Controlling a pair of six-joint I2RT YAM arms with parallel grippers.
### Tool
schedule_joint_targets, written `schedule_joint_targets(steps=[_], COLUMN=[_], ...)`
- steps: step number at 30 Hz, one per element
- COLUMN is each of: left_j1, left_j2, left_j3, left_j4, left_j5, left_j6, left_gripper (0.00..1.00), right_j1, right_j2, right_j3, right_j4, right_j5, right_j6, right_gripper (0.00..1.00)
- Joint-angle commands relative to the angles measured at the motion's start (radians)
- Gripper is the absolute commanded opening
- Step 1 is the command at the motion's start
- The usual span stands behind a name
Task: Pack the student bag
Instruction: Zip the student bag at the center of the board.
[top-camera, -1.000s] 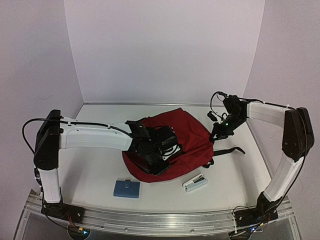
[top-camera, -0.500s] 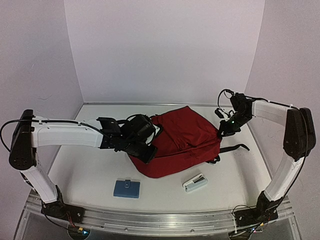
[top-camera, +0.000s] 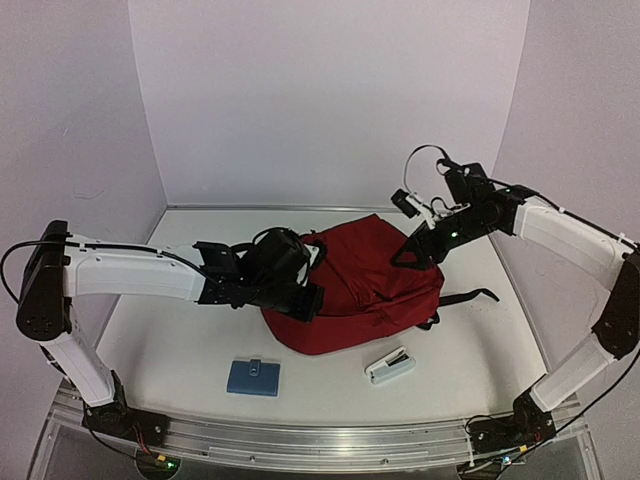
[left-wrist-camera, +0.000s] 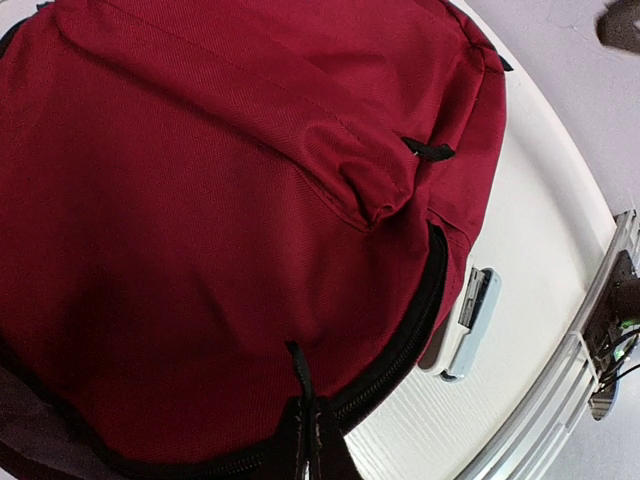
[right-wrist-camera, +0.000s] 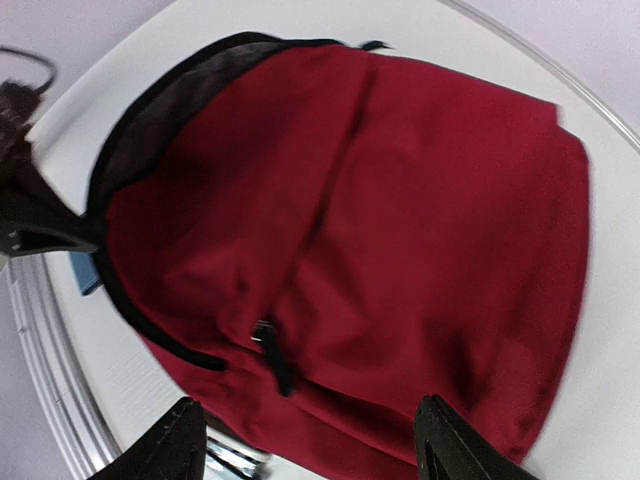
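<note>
The student bag (top-camera: 365, 285), dark red with black zipper and straps, lies in the middle of the table. My left gripper (top-camera: 306, 300) is at its near-left edge. In the left wrist view the bag (left-wrist-camera: 220, 200) fills the frame, and the left gripper (left-wrist-camera: 310, 452) is shut on the black zipper pull (left-wrist-camera: 298, 372). My right gripper (top-camera: 415, 250) hovers above the bag's right side. In the right wrist view its fingers (right-wrist-camera: 172, 440) stand wide apart over the bag (right-wrist-camera: 400, 230) with nothing between them. The grey lining (right-wrist-camera: 190, 95) shows at the bag's open mouth.
A small blue case (top-camera: 253, 377) lies near the front edge, left of centre. A white and light-blue object (top-camera: 390, 366) lies in front of the bag, also seen in the left wrist view (left-wrist-camera: 468, 322). A black strap (top-camera: 468, 297) trails off the bag's right side. Walls enclose three sides.
My right gripper has opened, let go of the bag's right edge and risen up and left over it. The left gripper, still shut on the zipper pull, has moved left.
</note>
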Motion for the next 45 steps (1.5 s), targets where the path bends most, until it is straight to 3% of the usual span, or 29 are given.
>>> schedule_joint_targets(steps=[1,10,16,19,22,24,31,38,42,45], left_j1=[0.007,0.027,0.062,0.075,0.085,0.091,0.156,0.208,0.208,0.207], left_j2=[-0.033,-0.071,-0.095,-0.106,-0.112,-0.124,-0.243,-0.363,-0.364,-0.318], left_j3=[-0.036,-0.114,-0.159,-0.176,-0.18,-0.183,-0.269,-0.337,-0.343,-0.35], left_j4=[0.108,0.146,0.166,0.181,0.17,0.144,0.037,0.005,0.057,0.177], left_j5=[0.003,-0.023,-0.004,0.008,0.009,-0.007,-0.137,-0.189,-0.115,0.02], left_j6=[-0.104,-0.2,-0.237,-0.243,-0.242,-0.245,-0.297,-0.278,-0.241,-0.214], left_gripper=[0.0,0.0,0.0,0.0,0.0,0.0,0.0,0.0,0.0,0.0], right_j1=[0.141,0.331,0.358,0.372,0.374,0.374,0.354,0.207,0.084,0.068], right_j2=[0.035,0.172,0.201,0.209,0.214,0.196,0.026,-0.082,-0.077,-0.043], right_j3=[-0.037,-0.066,-0.094,-0.132,-0.164,-0.175,-0.291,-0.409,-0.385,-0.335], right_j4=[0.088,0.154,0.162,0.181,0.196,0.194,0.179,0.163,0.164,0.159], right_j5=[-0.059,0.013,0.017,0.035,0.077,0.13,0.328,0.41,0.42,0.423], right_j6=[-0.01,-0.039,-0.063,-0.063,-0.067,-0.073,-0.166,-0.29,-0.383,-0.4], right_gripper=[0.71,0.71,0.58,0.42,0.12,0.0,0.0,0.0,0.0,0.02])
